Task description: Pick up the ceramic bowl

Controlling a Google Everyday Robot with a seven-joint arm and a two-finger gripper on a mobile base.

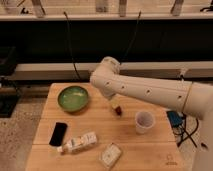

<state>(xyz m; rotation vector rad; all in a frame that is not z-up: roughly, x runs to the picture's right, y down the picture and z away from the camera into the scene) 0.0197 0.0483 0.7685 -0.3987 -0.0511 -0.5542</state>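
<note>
No readable text, even on the hand (116,106) below the arm (150,92).

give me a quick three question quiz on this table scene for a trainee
1. True or false: the hand is touching the ceramic bowl.
2. In the picture, on which side of the hand does the white cup stand?
3. Which lies nearest the table's front left corner? A white cup, B black phone, C ceramic bowl.

Key: 1 false, the hand hangs under the arm between bowl and cup, apart from both. 2 the right. 3 B.
</note>
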